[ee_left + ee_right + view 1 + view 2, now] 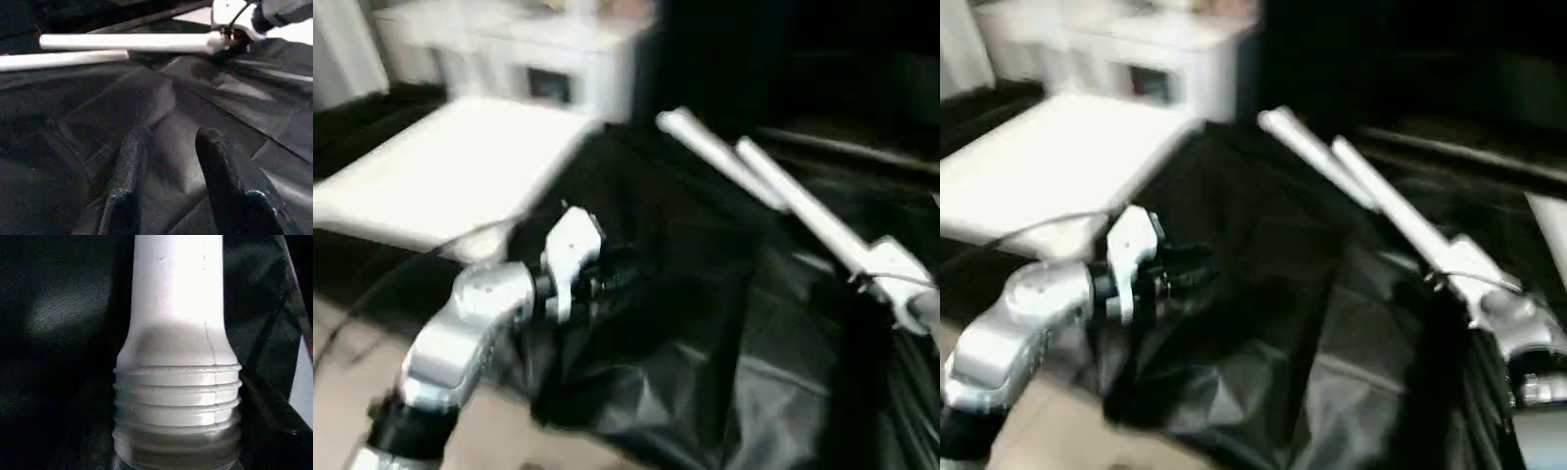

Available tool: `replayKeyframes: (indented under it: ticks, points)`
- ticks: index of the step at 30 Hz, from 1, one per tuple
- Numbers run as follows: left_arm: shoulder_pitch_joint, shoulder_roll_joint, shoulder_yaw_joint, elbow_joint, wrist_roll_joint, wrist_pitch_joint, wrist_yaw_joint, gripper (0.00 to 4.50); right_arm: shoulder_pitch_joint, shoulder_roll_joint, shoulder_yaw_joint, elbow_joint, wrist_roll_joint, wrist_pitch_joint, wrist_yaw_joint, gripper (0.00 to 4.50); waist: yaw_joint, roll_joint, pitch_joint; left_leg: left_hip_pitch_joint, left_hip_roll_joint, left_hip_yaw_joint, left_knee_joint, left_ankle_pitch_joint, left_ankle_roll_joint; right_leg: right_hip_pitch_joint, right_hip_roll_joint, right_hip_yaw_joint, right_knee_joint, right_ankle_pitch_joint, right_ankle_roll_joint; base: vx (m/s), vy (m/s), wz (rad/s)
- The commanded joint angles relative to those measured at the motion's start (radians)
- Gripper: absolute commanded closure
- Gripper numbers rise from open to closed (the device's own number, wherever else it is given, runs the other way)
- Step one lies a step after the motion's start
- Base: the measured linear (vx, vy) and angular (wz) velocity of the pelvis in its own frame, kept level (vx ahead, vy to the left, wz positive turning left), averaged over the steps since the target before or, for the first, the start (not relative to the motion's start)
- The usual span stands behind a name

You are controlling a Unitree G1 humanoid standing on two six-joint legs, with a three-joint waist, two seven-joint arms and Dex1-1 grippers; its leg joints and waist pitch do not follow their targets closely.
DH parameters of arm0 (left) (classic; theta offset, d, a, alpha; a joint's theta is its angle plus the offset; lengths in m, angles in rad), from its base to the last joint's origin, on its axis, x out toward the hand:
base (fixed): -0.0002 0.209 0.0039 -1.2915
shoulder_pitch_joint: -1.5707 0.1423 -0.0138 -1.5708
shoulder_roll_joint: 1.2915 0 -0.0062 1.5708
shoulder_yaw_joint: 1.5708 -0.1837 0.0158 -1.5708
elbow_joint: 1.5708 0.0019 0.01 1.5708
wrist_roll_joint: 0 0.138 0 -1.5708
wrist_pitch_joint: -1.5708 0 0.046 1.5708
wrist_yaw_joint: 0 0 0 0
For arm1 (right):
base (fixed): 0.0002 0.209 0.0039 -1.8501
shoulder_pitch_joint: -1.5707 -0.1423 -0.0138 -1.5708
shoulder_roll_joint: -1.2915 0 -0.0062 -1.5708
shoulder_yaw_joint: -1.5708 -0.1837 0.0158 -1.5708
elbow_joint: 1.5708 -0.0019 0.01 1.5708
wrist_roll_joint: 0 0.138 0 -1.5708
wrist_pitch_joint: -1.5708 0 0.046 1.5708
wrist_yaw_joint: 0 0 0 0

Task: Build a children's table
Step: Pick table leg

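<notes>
1. You have no readable brand, label or writing anywhere: the pictures are blurred, and the white parts look plain
2. Your right gripper [1449,262] is grasping one white leg [1386,211] at its threaded end; the right wrist view shows those screw ridges [177,404] close up, with the shaft running away from the camera
3. A second leg [710,149] lies just beside the held one, and whether the two touch is unclear; both sit over the black plastic sheet [685,333]
4. Your left gripper [168,147] is released: its two black fingers [129,161] stand apart with nothing between them, hovering over the crumpled sheet, well apart from both legs
5. The tabletop [450,166] lies flat at the far left, beyond your left forearm [460,333], apart from the legs
6. A white cabinet [538,59] stands behind the tabletop
7. The sheet's folds lie between your left gripper and the legs
</notes>
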Motion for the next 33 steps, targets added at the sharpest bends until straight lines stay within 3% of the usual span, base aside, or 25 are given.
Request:
replayKeyframes:
  ticks: [1,2,4,5,6,7,9,13,15,19,20,21,24,28,33]
  points:
    - [-0.007,0.015,0.003,-0.012,0.001,0.009,-0.004,2.61,-0.016,0.012,0.021,0.017,-0.009,-0.002,0.057,1.76,-0.007,0.017,-0.057,0.011,0.032,-0.001,-0.087,-0.231,0.035,0.048,-0.038,0.04,-0.146,-0.236,-0.18,-0.085,-0.049,0.2]
    - [-0.008,0.019,0.004,-0.017,-0.004,0.012,-0.011,2.61,-0.026,0.012,0.012,0.014,-0.003,0.0,0.056,1.76,-0.015,0.014,-0.051,0.004,0.033,-0.002,-0.091,-0.264,0.031,0.052,-0.038,0.037,-0.153,-0.259,-0.189,-0.051,-0.006,-0.06]
    - [-0.007,0.023,0.005,-0.029,-0.016,0.019,-0.021,2.61,-0.039,0.01,-0.011,0.015,0.014,-0.001,0.044,1.76,-0.021,0.012,-0.043,0.015,0.036,-0.003,-0.1,-0.367,0.01,0.047,-0.041,0.025,-0.176,-0.372,-0.172,0.0,0.0,0.0]
    - [-0.005,0.024,0.007,-0.036,-0.022,0.024,-0.023,2.61,-0.048,0.01,-0.035,0.018,0.032,-0.008,0.025,1.76,-0.026,0.002,-0.044,0.016,0.031,-0.002,-0.099,-0.376,0.006,0.051,-0.045,0.024,-0.183,-0.417,-0.148,0.0,0.0,0.0]
    - [-0.003,0.022,0.01,-0.037,-0.02,0.022,-0.018,2.61,-0.053,0.011,-0.052,0.018,0.045,-0.012,0.007,1.76,-0.027,-0.006,-0.045,0.012,0.03,0.001,-0.1,-0.348,0.011,0.052,-0.049,0.027,-0.188,-0.438,-0.127,0.0,0.0,0.0]
    - [-0.003,0.021,0.011,-0.037,-0.019,0.022,-0.015,2.61,-0.056,0.012,-0.06,0.018,0.053,-0.013,0.004,1.76,-0.026,-0.002,-0.045,0.011,0.03,0.001,-0.101,-0.333,0.012,0.053,-0.052,0.028,-0.189,-0.442,-0.121,0.0,0.0,0.0]
    - [0.0,0.016,0.018,-0.034,-0.007,0.018,0.005,2.61,-0.081,0.013,-0.12,0.013,0.111,-0.04,-0.013,1.76,-0.027,-0.006,-0.049,-0.001,0.031,0.003,-0.104,-0.266,0.018,0.063,-0.052,0.029,-0.186,-0.397,-0.103,0.0,0.0,0.0]
    - [0.001,0.014,0.009,-0.031,-0.009,0.017,0.008,2.61,-0.102,0.007,-0.167,0.005,0.157,-0.088,-0.004,1.76,-0.032,-0.007,-0.049,-0.005,0.031,0.007,-0.104,-0.259,0.022,0.061,-0.053,0.029,-0.186,-0.395,-0.105,0.0,0.0,0.0]
    - [0.006,0.015,0.005,-0.039,-0.013,0.024,0.008,2.61,-0.119,-0.003,-0.187,0.013,0.173,-0.085,-0.003,1.76,-0.03,-0.007,-0.053,-0.003,0.032,0.013,-0.099,-0.214,0.03,0.061,-0.052,0.035,-0.181,-0.32,-0.12,0.0,0.0,0.0]
    - [0.01,0.022,-0.002,-0.045,-0.01,0.038,0.004,2.61,-0.153,-0.034,-0.079,0.074,0.043,-0.053,-0.031,1.76,-0.027,0.0,-0.059,-0.007,0.031,0.018,-0.095,-0.114,0.046,0.07,-0.045,0.035,-0.163,-0.127,-0.195,0.041,0.002,0.0]
    - [0.005,0.031,-0.009,-0.042,-0.01,0.043,-0.008,2.61,-0.174,-0.044,-0.021,0.099,-0.022,-0.022,-0.033,1.76,-0.026,0.008,-0.062,-0.006,0.03,0.02,-0.092,-0.079,0.054,0.073,-0.042,0.035,-0.154,-0.042,-0.234,0.059,0.009,-0.01]
    - [0.003,0.033,-0.011,-0.042,-0.011,0.045,-0.012,2.61,-0.183,-0.047,-0.008,0.108,-0.038,-0.013,-0.04,1.76,-0.024,0.012,-0.062,-0.005,0.029,0.02,-0.092,-0.071,0.058,0.075,-0.042,0.036,-0.152,-0.018,-0.243,0.056,0.012,0.01]
    - [-0.001,0.041,-0.016,-0.045,-0.015,0.055,-0.024,2.61,-0.213,-0.053,0.012,0.137,-0.066,0.022,-0.049,1.76,-0.022,0.013,-0.065,-0.001,0.032,0.022,-0.092,-0.038,0.085,0.082,-0.044,0.036,-0.145,0.072,-0.28,0.019,0.004,0.0]
    - [0.009,0.054,-0.016,-0.068,-0.027,0.076,-0.037,2.61,-0.251,-0.066,0.029,0.16,-0.091,0.032,-0.09,1.76,-0.02,0.014,-0.062,0.002,0.034,0.024,-0.093,-0.059,0.091,0.083,-0.048,0.037,-0.147,0.042,-0.289,0.0,0.0,0.0]
    - [0.019,0.068,-0.017,-0.085,-0.032,0.097,-0.044,2.61,-0.266,-0.07,0.047,0.179,-0.11,0.039,-0.082,1.76,-0.021,0.021,-0.054,0.006,0.035,0.025,-0.097,-0.12,0.055,0.079,-0.046,0.038,-0.157,-0.049,-0.263,0.0,0.0,0.0]
